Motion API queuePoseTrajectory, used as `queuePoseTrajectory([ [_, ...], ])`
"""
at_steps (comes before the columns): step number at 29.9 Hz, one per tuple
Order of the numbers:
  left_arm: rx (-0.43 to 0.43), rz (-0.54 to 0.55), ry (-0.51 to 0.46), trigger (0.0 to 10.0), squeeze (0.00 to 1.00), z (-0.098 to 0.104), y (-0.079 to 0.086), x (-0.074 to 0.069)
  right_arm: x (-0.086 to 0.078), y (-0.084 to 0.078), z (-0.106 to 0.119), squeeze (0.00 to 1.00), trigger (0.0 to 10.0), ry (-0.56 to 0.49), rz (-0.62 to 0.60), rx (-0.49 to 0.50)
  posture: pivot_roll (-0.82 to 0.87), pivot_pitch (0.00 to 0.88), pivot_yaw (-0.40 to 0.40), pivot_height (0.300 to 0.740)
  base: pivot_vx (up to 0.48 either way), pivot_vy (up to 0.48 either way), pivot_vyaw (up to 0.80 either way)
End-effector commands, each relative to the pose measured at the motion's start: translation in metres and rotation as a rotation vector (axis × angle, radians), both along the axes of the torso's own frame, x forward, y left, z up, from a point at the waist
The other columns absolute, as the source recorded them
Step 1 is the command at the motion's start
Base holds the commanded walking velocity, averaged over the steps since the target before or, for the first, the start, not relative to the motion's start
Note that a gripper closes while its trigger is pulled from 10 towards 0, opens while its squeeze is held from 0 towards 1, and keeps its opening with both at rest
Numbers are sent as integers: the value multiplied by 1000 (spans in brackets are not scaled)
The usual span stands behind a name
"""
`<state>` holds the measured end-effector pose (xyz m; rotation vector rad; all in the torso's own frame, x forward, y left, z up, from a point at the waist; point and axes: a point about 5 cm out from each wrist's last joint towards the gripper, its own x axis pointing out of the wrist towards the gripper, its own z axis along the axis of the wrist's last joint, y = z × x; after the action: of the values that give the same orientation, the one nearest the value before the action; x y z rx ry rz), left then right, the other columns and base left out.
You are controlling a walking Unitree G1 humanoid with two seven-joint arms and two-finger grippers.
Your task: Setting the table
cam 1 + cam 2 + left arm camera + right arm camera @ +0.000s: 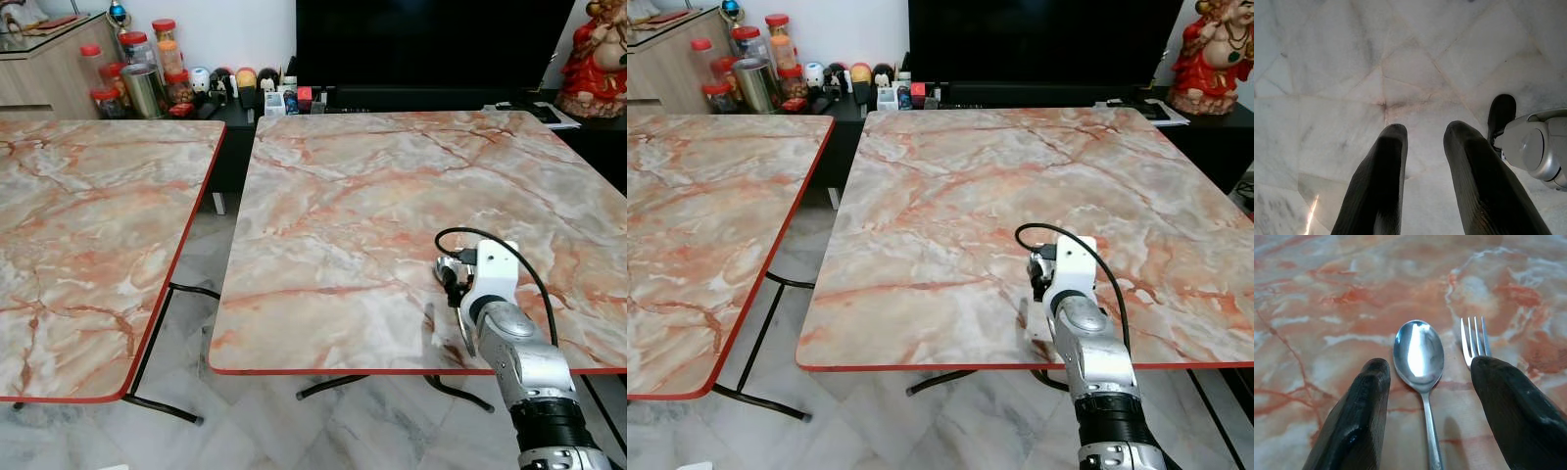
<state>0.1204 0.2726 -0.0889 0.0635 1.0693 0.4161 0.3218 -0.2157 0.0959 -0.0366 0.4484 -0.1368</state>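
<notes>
Right arm is out over the near-right part of the marble table [392, 186], w/ the right gripper [1427, 382] down close to the top, not far in from the red-trimmed front edge. Fingers are spread wide, not pinching anything. Between them lies a spoon [1419, 357], bowl up, handle running back toward the wrist cam. Just beside it a fork [1474, 340], roughly parallel, tines pointing the same way as the spoon bowl; its handle goes under the one finger so can't tell if they're touching. Both flat on the tabletop, apart from each other by a thin strip of marble.

Rest of that table is bare marble all the way to the far edge and the left edge, so lots of open surface. A second table [88, 235], same marble and red trim, sits to the left w/ a floor gap between the two.

Behind the tables: jars [147, 69] on a low dark cabinet, a big black TV [431, 39], a red figurine [598, 54] at far right.

Left gripper [1425, 161] hangs over the pale tiled floor [1352, 73], fingers parted, nothing in them.
</notes>
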Motion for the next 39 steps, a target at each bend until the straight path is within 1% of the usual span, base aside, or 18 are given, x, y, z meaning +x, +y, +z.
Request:
queuePoseTrajectory([
  [1,1,-17,25,10000,0,0,2,-2,-1,-6,3,0,10000,10,-12,-20,7,0,-6,732,0,0,0],
  [6,0,-18,27,10000,0,0,2,-2,-4,-9,-2,0,10000,49,-13,-25,7,0,-6,732,0,0,0],
  [10,1,-28,30,10000,0,0,2,-2,-3,-8,-3,0,10000,33,-2,-2,5,0,-5,732,0,0,0],
  [16,4,-39,32,10000,0,0,2,-1,-2,-13,-7,0,10000,26,-3,16,5,0,-6,732,0,0,0],
  [18,3,-44,36,10000,0,0,1,-1,-5,-16,-19,0,10000,61,3,13,7,0,-8,732,0,0,0],
  [20,3,-43,36,10000,0,0,1,-1,-5,-17,-20,0,10000,65,2,14,7,0,-8,732,0,0,0],
  [21,2,-43,35,10000,0,0,1,-1,-8,-20,-26,0,10000,78,-6,16,9,0,-8,732,0,0,0],
  [23,2,-44,36,10000,0,0,1,-1,-9,-21,-30,0,10000,81,-5,21,9,0,-8,732,0,0,0],
  [30,7,-46,36,10000,0,0,2,-1,-5,-19,-24,0,10000,24,17,41,11,0,-5,732,0,0,0],
  [31,10,-47,36,10000,0,0,2,-1,-2,-17,-20,0,10000,-1,27,46,13,0,-5,732,0,0,0],
  [39,11,-47,36,10000,0,0,2,-1,1,-14,-18,0,10000,-22,43,52,17,0,-7,732,0,0,0],
])
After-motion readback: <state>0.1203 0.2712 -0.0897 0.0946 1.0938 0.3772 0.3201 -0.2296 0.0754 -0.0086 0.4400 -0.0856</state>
